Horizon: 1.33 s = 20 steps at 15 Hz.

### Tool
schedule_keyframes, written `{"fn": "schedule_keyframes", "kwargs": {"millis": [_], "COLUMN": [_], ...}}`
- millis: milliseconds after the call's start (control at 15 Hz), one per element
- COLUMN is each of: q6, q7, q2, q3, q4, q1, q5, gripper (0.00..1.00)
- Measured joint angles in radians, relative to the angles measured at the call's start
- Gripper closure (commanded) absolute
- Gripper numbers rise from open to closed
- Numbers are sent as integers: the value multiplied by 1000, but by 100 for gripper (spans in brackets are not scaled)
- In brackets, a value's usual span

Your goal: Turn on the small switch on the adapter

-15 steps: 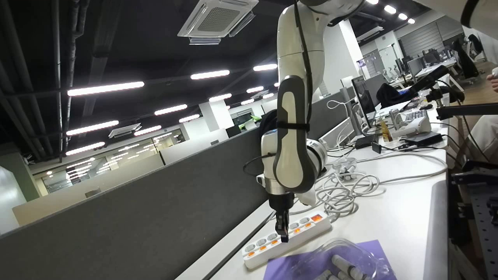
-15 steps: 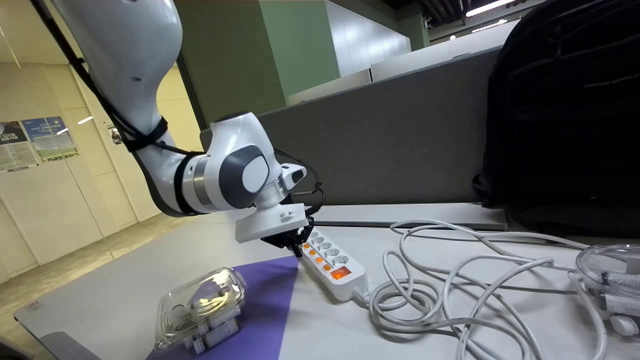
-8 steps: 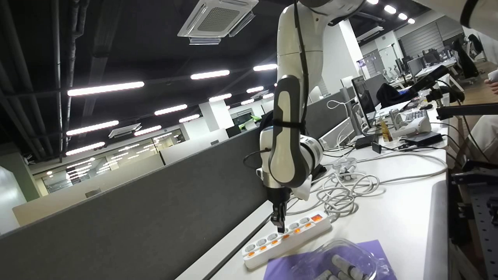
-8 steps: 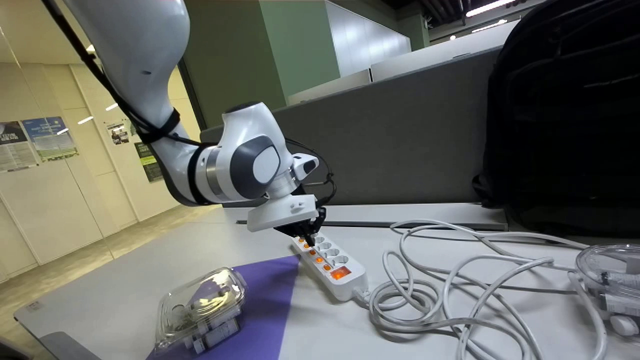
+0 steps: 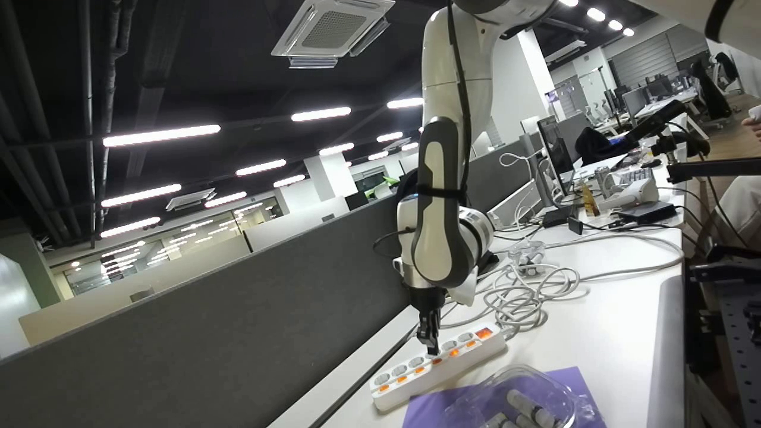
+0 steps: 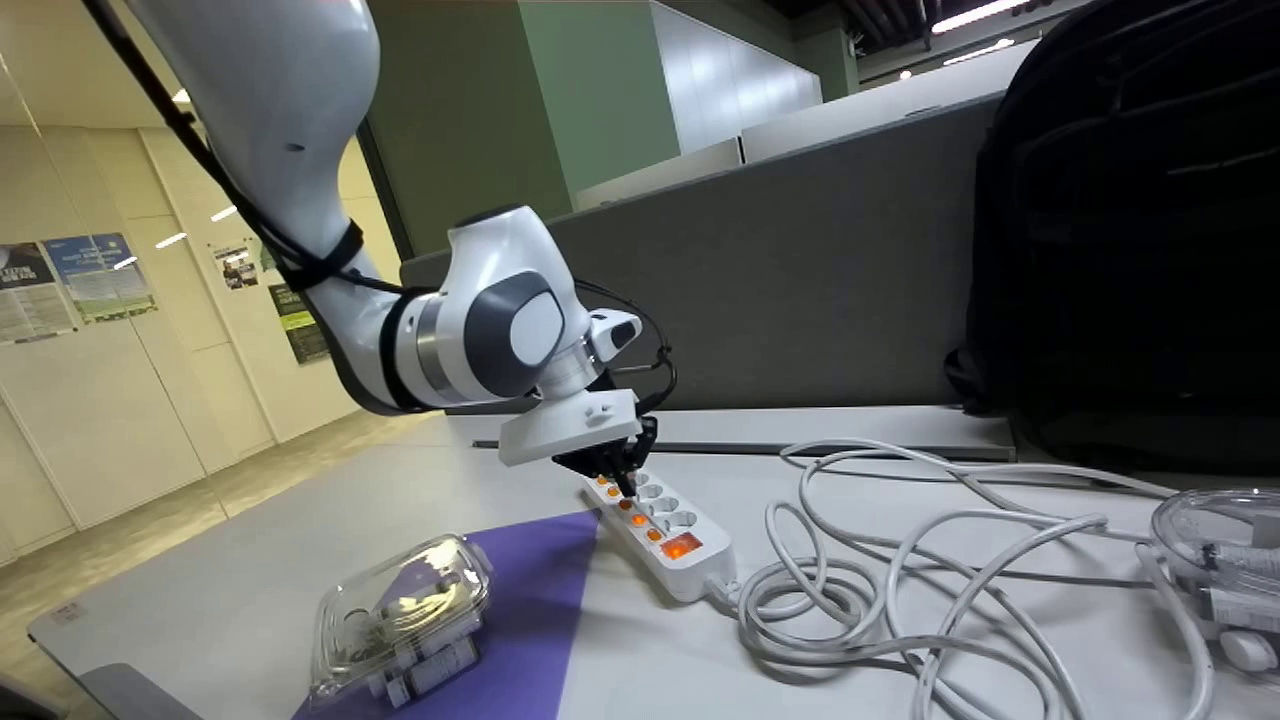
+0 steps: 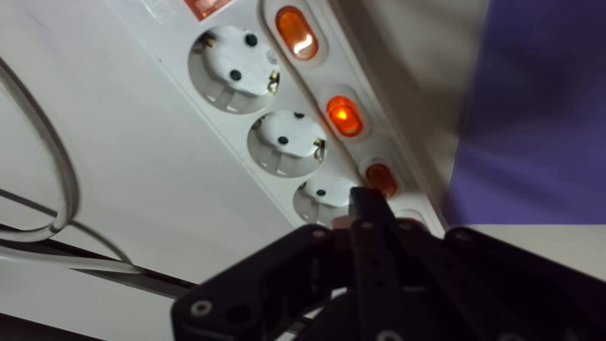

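Observation:
The adapter is a long white power strip lying on the desk, seen in both exterior views (image 5: 467, 360) (image 6: 706, 562) and in the wrist view (image 7: 294, 97). It has a row of round sockets and small orange switches beside them. One small switch (image 7: 344, 116) glows bright; the neighbouring switch (image 7: 381, 179) is dark red. A larger red switch (image 7: 207, 5) is at the cord end. My gripper (image 5: 433, 349) (image 6: 629, 488) (image 7: 371, 203) is shut and empty, pointing down over the strip's middle. Its tip overlaps the dark switch's edge; contact cannot be told. The gripper partly hides another switch.
Coiled white cables (image 6: 830, 610) lie by the strip's cord end. A purple sheet (image 6: 530, 600) with a clear plastic box (image 6: 400, 610) lies beside the strip. A grey partition (image 6: 800, 290) stands behind, with a black backpack (image 6: 1130, 250) near it.
My gripper has moved from the strip's switch-side edge back over its top, toward the partition. In the last half second it has shifted only slightly. The strip has not moved.

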Motion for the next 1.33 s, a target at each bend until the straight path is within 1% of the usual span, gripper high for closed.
{"fn": "schedule_keyframes", "kwargs": {"millis": [400,1333], "q6": [0,0], "q7": [-1,-1], "q2": [2,18], "q3": [36,29], "q4": [-2,-2], "q1": [-13,-21], "q5": [0,0], "gripper": [100,100]}}
